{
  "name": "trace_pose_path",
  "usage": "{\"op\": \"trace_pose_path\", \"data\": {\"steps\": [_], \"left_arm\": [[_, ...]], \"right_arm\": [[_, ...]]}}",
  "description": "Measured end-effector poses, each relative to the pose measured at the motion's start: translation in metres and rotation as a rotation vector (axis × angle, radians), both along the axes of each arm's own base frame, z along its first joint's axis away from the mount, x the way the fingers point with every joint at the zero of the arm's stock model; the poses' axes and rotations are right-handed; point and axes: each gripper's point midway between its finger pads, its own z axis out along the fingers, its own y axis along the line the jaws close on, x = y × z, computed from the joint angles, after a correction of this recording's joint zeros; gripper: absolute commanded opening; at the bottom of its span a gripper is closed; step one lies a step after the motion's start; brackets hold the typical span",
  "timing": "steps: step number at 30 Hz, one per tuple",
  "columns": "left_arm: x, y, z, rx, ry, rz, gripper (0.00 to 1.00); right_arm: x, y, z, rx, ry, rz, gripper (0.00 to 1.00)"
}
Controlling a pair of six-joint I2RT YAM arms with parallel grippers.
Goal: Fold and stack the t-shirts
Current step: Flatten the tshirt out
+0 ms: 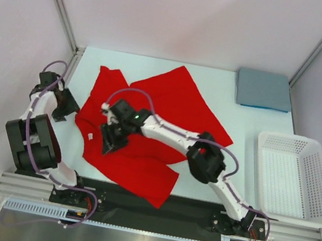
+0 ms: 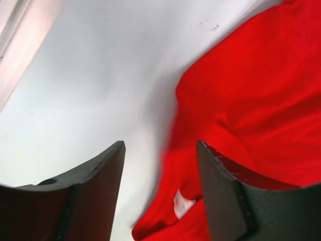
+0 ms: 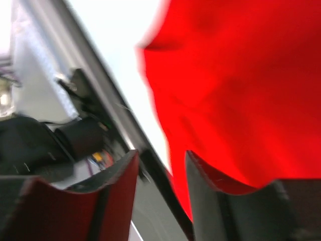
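The red t-shirt is lying spread but skewed and creased on the bench, so the folding step seems to be only starting. The blue t-shirt is sitting folded square, well beyond its far right corner. The right hand is hovering over its near left part, parted and empty. The left hand is hanging just off its left edge, likewise parted and empty, near the neck label. Next, each hand probably needs to be pinching an edge.
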Motion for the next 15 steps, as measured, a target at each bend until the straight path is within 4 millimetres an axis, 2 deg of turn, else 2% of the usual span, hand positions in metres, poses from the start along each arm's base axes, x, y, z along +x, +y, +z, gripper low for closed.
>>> {"op": "trace_pose_path", "data": {"steps": [2, 6, 9, 11, 13, 15], "left_arm": [[-0.003, -0.001, 0.010, 0.013, -0.024, 0.005, 0.67], [-0.012, -0.003, 0.038, 0.046, -0.100, 0.035, 0.71], [-0.019, -0.008, 0.050, 0.038, -0.139, 0.080, 0.69], [-0.028, -0.016, 0.049, 0.010, -0.157, 0.113, 0.66], [-0.041, -0.030, 0.046, -0.020, -0.168, 0.130, 0.65], [-0.052, -0.052, 0.045, -0.057, -0.166, 0.119, 0.66]], "right_arm": [[0.024, -0.032, 0.006, -0.049, -0.020, -0.057, 0.52], [0.096, -0.117, 0.038, -0.089, -0.062, -0.252, 0.56], [0.162, -0.199, 0.067, -0.098, -0.135, -0.456, 0.54], [0.193, -0.251, 0.077, -0.117, -0.179, -0.577, 0.50], [0.207, -0.301, 0.077, -0.159, -0.191, -0.679, 0.49], [0.208, -0.342, 0.067, -0.221, -0.183, -0.753, 0.48]]}}
